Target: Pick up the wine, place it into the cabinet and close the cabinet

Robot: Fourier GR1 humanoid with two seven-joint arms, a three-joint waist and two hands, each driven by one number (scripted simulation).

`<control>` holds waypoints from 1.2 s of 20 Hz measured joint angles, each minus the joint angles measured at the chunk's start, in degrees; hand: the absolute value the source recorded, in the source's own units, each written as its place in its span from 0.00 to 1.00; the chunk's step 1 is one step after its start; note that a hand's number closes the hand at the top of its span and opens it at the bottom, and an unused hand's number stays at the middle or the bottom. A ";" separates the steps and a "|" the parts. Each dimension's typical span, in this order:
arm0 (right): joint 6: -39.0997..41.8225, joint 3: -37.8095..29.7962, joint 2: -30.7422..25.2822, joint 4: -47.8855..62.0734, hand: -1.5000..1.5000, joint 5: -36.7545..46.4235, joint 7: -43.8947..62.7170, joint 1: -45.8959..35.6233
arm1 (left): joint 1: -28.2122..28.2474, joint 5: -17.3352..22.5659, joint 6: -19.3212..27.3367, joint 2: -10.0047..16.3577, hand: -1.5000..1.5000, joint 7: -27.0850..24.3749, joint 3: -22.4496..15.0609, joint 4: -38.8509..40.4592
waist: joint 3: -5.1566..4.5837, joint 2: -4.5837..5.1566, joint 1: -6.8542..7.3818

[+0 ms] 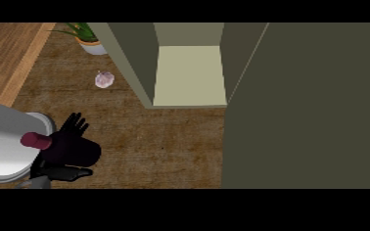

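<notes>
**Item:** The wine bottle (69, 149) is at the lower left of the head view, on or just above the brown surface (166, 142); contact with it is hidden. The maroon cap shows to the left of the dark body, so the long axis runs left-right as seen. You cannot settle from this steep angle whether the bottle is upright or leaning left.

**Hand:** Your left hand (63, 171) brackets the bottle. The fingers (73, 124) are on the far side, straight and spread, with their tips clear of the glass. The thumb lies along the near side, pointing right. The body sits in the gap between them, and nothing has curled round it. The right hand is out of view, so the left is the only candidate.

**Assessment:** The grasp is not yet made and the task is at an early stage.

**Destination:** The cabinet (188, 73) is open, well apart from the bottle, up and to the right. Its pale shelf is bare. The cabinet door (296, 107) is swung toward you along the right side.

**Hazards:** A garlic bulb (104, 80) and a potted plant (86, 40) are left of the cabinet, near a direct carry line.
</notes>
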 measured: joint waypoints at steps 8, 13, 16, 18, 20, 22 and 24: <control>0.44 -0.35 -0.06 -0.16 0.00 -0.47 -0.47 0.28 | -1.17 0.14 -1.23 0.80 1.00 -1.49 -1.18 2.90 | 0.04 -0.01 -0.06; 1.43 -0.97 -0.46 0.45 0.00 -1.14 -1.32 0.84 | -1.77 -0.40 -0.16 0.27 1.00 -3.25 -2.35 3.56 | 0.08 -0.01 -0.13; 0.71 -1.33 -0.55 0.77 0.00 -1.01 -0.29 -0.42 | -1.62 -0.69 0.71 0.18 1.00 -4.77 -2.97 3.59 | 0.12 -0.05 0.04; 0.02 -1.39 -0.51 0.45 0.00 -0.56 0.68 -0.94 | -0.38 0.00 2.83 -1.19 1.00 -6.43 -2.74 2.07 | 0.39 -0.30 0.39; -0.20 -1.93 -0.51 0.73 0.00 -0.70 0.72 -1.06 | 1.52 1.40 5.52 -3.04 1.00 -8.32 -1.84 0.04 | 0.64 -0.56 0.77; -0.19 -1.97 -0.50 0.62 0.00 -0.68 0.79 -0.76 | 3.77 2.82 8.39 -5.45 1.00 -10.63 -0.93 -2.14 | 0.83 -0.77 1.06; -0.21 -1.78 -0.35 0.70 0.00 -0.18 0.47 -0.73 | 5.72 3.78 10.44 -7.46 1.00 -11.94 -0.64 -4.57 | 0.92 -0.86 1.24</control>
